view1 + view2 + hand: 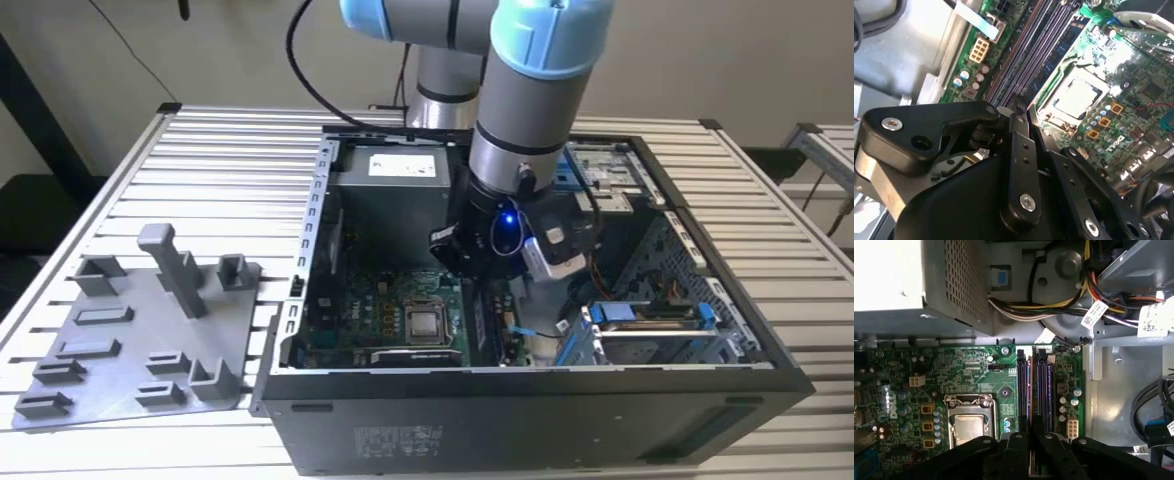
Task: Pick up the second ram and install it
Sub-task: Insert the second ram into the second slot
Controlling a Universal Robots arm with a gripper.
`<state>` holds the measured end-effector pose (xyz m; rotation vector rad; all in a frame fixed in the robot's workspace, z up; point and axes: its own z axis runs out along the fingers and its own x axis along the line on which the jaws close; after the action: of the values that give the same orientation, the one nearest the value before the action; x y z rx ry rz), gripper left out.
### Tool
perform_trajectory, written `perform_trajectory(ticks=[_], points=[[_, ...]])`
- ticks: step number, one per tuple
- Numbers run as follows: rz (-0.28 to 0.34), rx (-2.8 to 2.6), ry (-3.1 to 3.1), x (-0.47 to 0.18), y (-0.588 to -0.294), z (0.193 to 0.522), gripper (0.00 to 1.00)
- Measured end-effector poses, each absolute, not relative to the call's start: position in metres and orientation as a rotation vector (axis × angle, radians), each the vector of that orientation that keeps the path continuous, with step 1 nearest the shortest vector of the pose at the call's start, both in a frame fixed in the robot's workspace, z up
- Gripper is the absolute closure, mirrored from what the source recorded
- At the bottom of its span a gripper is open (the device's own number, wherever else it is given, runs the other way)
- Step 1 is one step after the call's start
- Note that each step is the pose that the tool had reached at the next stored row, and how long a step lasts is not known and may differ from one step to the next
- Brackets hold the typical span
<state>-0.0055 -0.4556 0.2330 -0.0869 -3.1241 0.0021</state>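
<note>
My gripper [483, 268] reaches down into the open computer case [534, 420], above the memory slots [1043, 385] beside the processor socket [969, 424]. In both wrist views its black fingers [1019, 145] stand close together, with a thin gap between the tips [1029, 427]. A dark narrow stick, the second ram [1027, 390], stands on edge in the slot row. It runs in between the fingertips, which appear shut on its near end. The part under the fingers is hidden.
A grey tray [134, 345] with an upright post [174, 268] lies on the slatted table at the exterior view's left. Inside the case are the power supply [904, 285], bundled cables [1054, 300] and a drive cage with blue rails [654, 325].
</note>
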Motion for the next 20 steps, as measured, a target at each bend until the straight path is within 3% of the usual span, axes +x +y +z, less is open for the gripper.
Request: perform_trajectory(ticks=[20], points=[[0.002, -0.133, -3.121, -0.006, -0.461, 0.22, 0.86]])
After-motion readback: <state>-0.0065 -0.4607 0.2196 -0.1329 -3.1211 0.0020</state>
